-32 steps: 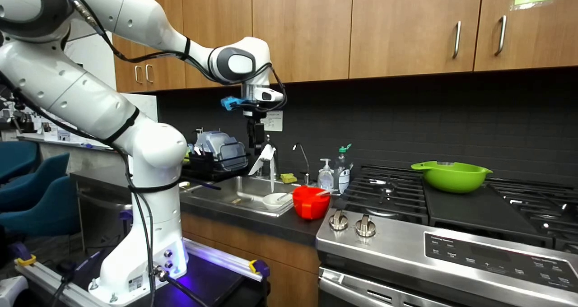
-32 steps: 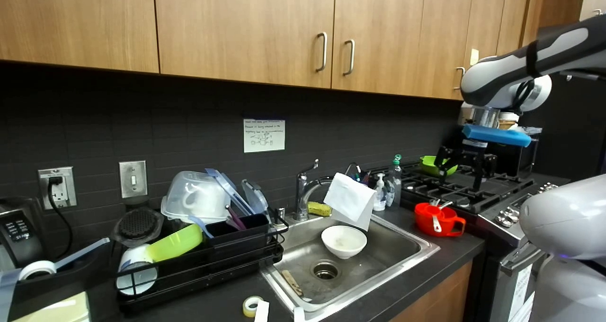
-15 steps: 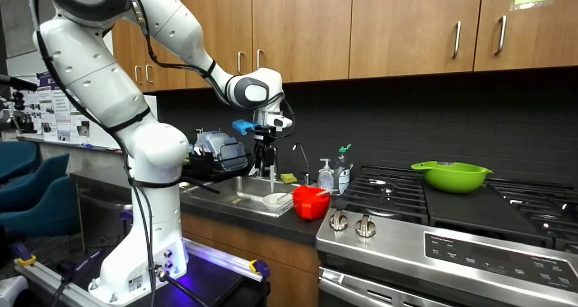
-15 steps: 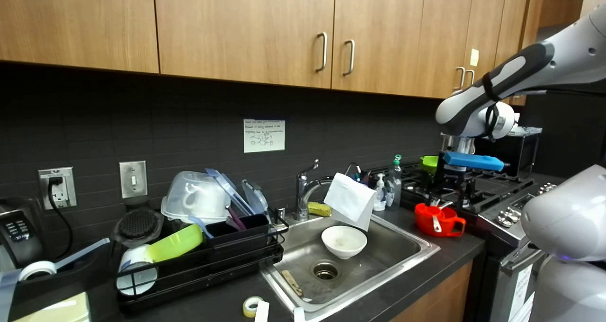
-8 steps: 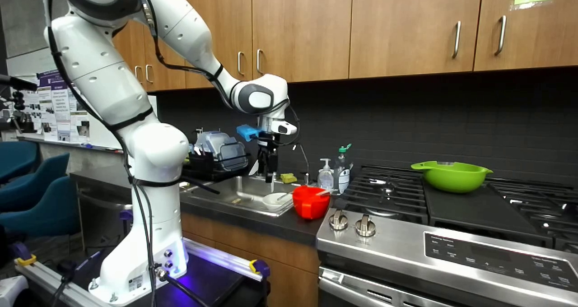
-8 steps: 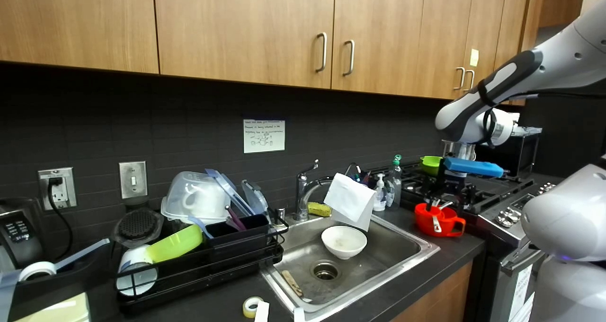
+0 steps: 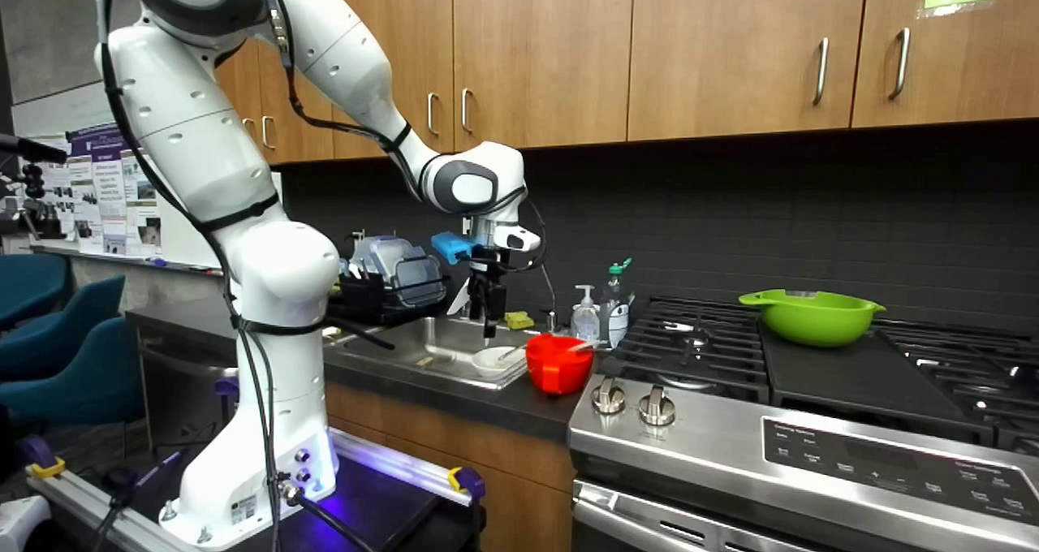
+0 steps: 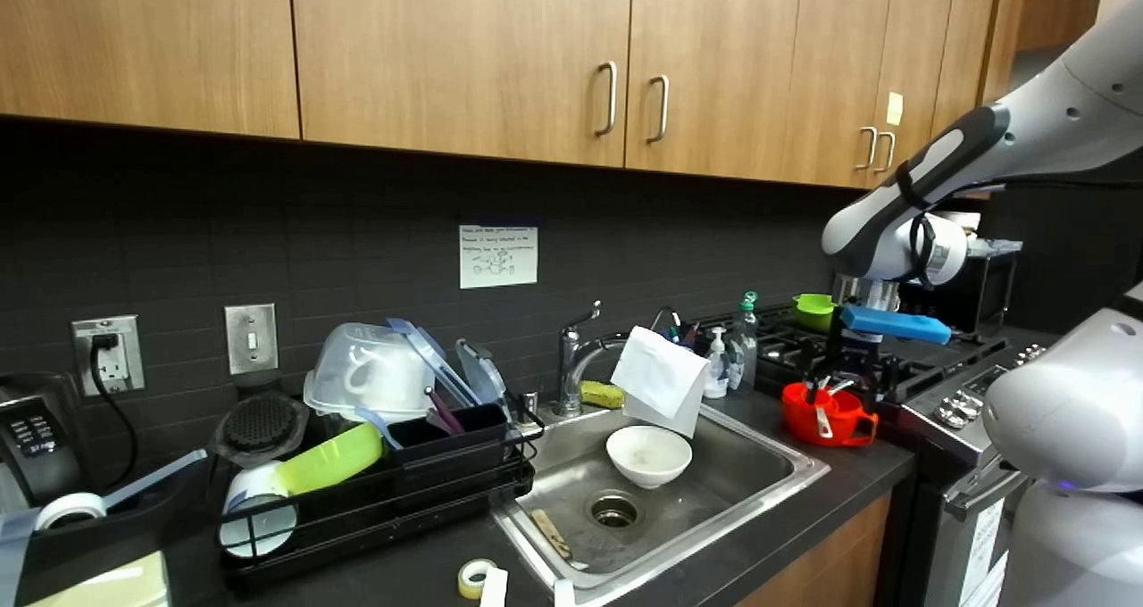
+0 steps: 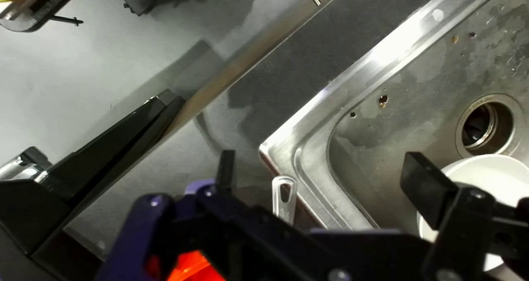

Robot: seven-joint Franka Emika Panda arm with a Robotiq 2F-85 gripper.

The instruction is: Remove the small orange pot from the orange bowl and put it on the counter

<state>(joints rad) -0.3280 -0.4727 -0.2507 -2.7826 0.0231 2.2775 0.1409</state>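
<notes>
The orange bowl, red-orange with a loop handle, stands on the dark counter beside the sink in both exterior views (image 7: 576,364) (image 8: 842,424). A small orange pot (image 8: 829,402) seems nested in its top; the same colour makes their border hard to tell. My gripper (image 7: 491,331) is open and empty, above the sink side of the bowl; it also shows in an exterior view (image 8: 848,389), its fingertips near the bowl's top. In the wrist view the open jaws (image 9: 320,165) frame the sink edge; only an orange sliver (image 9: 195,266) shows below. The counter (image 8: 786,504) surrounds the sink.
The steel sink (image 8: 768,473) holds a white bowl (image 8: 649,455). Pale spoon handles rise from the orange vessels, one in the wrist view (image 9: 284,198). Soap bottles (image 7: 586,316) and a faucet (image 8: 571,361) stand behind. The stove (image 7: 690,337) with a green bowl (image 7: 820,321) adjoins the counter.
My gripper has moved down and nearer the orange bowl, slowing in the last half second. It stays open. The bowl, pot and other objects have not moved.
</notes>
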